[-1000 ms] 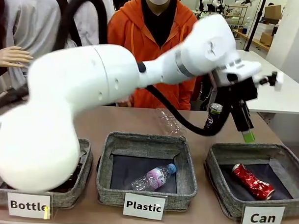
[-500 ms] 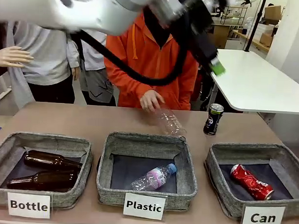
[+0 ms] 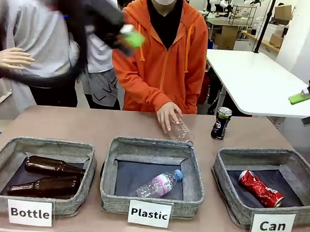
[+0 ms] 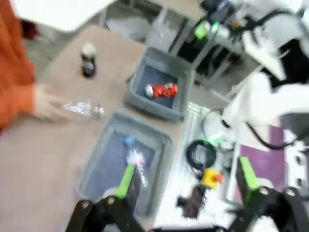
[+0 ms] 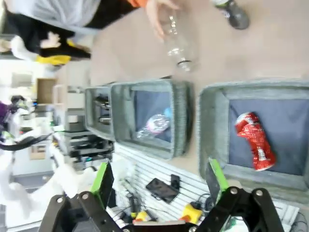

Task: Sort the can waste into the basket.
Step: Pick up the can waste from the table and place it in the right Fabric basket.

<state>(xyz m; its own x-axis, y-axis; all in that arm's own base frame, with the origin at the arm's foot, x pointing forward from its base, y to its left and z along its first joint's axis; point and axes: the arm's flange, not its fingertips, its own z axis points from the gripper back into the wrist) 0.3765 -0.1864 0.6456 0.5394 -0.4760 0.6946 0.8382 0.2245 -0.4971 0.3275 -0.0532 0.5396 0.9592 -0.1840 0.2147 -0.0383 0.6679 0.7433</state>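
A dark navy can (image 3: 221, 123) with a silver top stands upright on the table behind the grey "Can" basket (image 3: 226, 160). A crushed red can (image 3: 262, 188) lies inside that basket. High at the upper left, blurred by motion, is my left gripper (image 3: 130, 39). Its wrist view shows the left gripper (image 4: 187, 176) open and empty far above the table, with the dark can (image 4: 88, 65), red can (image 4: 161, 90) and basket (image 4: 186, 92) below. My right gripper (image 3: 304, 107) enters at the right edge. The right gripper (image 5: 159, 178) is open above the basket (image 5: 210, 130), red can (image 5: 255, 142) and dark can (image 5: 232, 13).
A person in an orange hoodie rests a hand (image 3: 167, 114) on a clear plastic bottle (image 3: 181, 131) lying behind the "Plastic" basket (image 3: 153, 146), which holds another bottle. The "Bottle" basket (image 3: 47, 145) holds two brown glass bottles. A white table (image 3: 258, 79) stands behind on the right.
My left arm has swung up and across from the right side to the upper left. The person's hand has come down onto the clear bottle. My right gripper has appeared at the right edge.
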